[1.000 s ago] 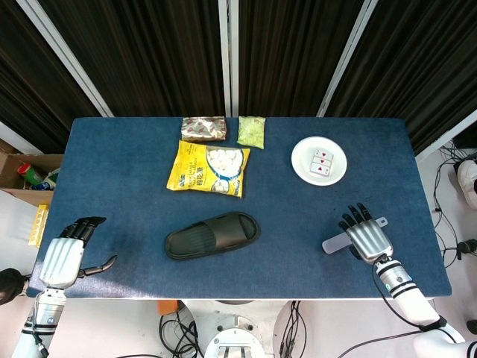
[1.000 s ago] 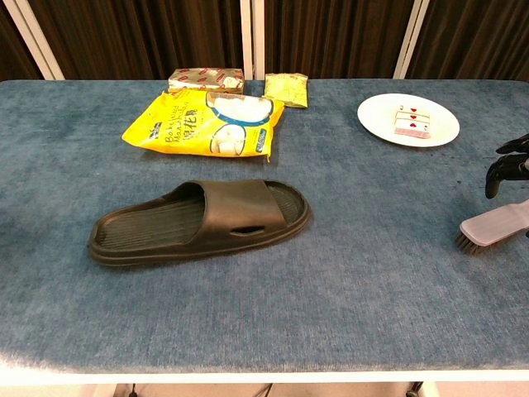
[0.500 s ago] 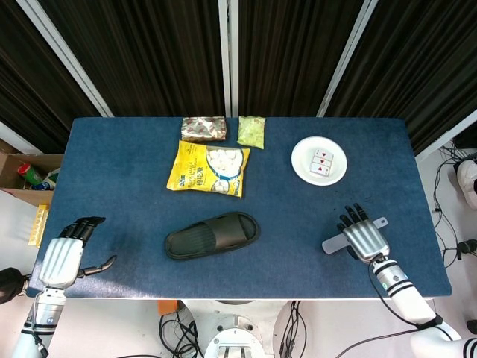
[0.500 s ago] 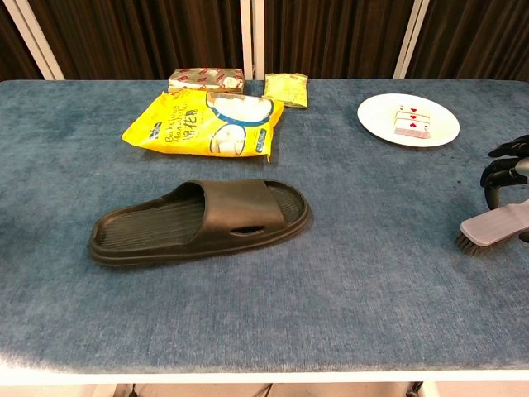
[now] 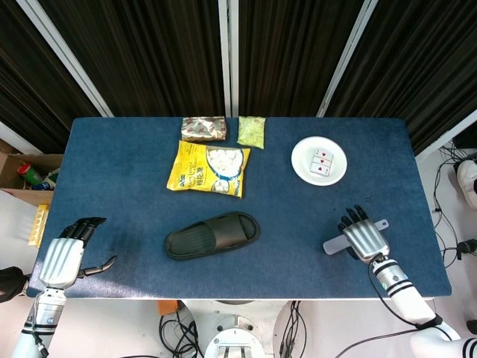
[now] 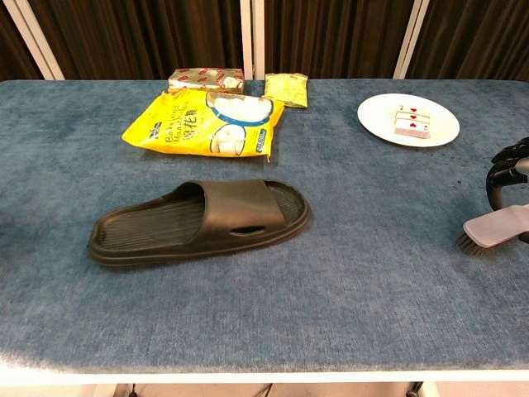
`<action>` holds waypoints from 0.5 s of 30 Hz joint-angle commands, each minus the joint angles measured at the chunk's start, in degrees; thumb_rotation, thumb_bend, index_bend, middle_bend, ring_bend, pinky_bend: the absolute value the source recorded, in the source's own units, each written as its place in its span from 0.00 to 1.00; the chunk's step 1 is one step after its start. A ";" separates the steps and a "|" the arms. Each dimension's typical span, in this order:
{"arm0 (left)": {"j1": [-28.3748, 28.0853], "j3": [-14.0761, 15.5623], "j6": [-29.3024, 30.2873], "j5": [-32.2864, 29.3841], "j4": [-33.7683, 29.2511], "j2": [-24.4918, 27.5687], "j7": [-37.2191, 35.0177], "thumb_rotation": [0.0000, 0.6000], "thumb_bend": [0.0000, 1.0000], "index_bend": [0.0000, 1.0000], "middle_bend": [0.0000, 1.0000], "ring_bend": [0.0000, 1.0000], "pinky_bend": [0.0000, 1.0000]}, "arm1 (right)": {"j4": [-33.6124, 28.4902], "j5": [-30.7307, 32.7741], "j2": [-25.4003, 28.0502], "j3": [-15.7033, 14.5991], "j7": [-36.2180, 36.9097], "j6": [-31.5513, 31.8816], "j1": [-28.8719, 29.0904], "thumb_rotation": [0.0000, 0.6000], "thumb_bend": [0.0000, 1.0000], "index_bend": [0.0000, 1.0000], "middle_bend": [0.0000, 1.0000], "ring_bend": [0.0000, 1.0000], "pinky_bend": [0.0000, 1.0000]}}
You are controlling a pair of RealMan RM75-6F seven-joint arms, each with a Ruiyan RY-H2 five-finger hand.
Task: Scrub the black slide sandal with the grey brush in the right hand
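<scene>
The black slide sandal [image 5: 212, 234] lies flat on the blue table [image 5: 134, 171], left of centre, also seen as the sandal [image 6: 198, 220] in the chest view. At the front right lies the grey brush [image 5: 333, 242], bristles down [image 6: 494, 229]. My right hand [image 5: 364, 235] lies over its handle with the fingers [image 6: 501, 172] curled down on the far side, gripping it. The handle's tip pokes out beyond the hand. My left hand [image 5: 65, 253] hovers at the table's front left corner with fingers apart, holding nothing; only the head view shows it.
A yellow snack bag [image 5: 208, 168] lies behind the sandal. Two small packets [image 5: 203, 128] [image 5: 251, 131] sit at the back edge. A white plate [image 5: 303, 168] with playing cards stands at the back right. The right table edge is close to my right hand.
My right hand has settled slightly lower onto the brush, and the brush has shifted a little to the right with it. The sandal and my left hand have not moved.
</scene>
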 commanded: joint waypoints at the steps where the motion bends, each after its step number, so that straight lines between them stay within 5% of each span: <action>1: -0.03 0.00 -0.07 -0.04 0.06 -0.05 -0.07 0.62 0.18 0.19 0.20 0.17 0.29 | 0.43 -0.53 -0.35 -0.11 1.09 0.38 -0.04 1.00 0.31 0.69 0.39 0.22 0.22; 15: -0.12 0.09 -0.44 -0.21 0.47 -0.20 -0.74 0.62 0.18 0.19 0.20 0.17 0.29 | 2.99 -3.33 -1.75 -0.41 5.50 3.23 -0.65 1.00 0.44 0.85 0.69 0.55 0.58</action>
